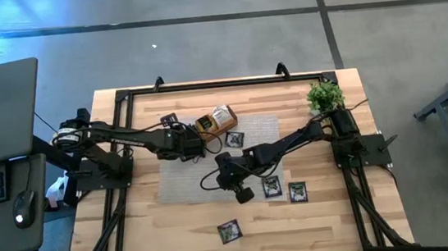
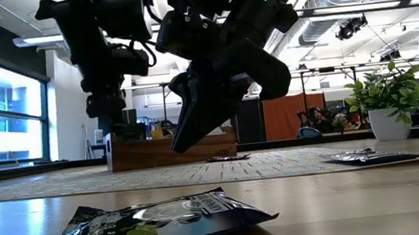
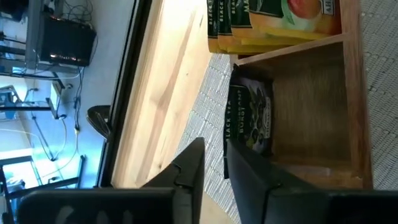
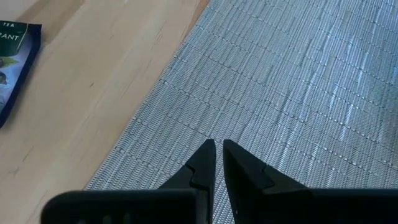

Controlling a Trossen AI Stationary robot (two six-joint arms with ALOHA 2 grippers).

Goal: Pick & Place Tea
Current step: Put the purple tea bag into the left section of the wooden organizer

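Dark grey-green tea sachet stands on edge in the wooden tray compartment directly ahead of the left gripper, whose fingers are slightly parted and clear of it. Yellow sachets fill the adjoining compartment. The right gripper, fingers nearly pressed together and empty, hangs above the woven mat; another dark sachet lies on the table beside it.
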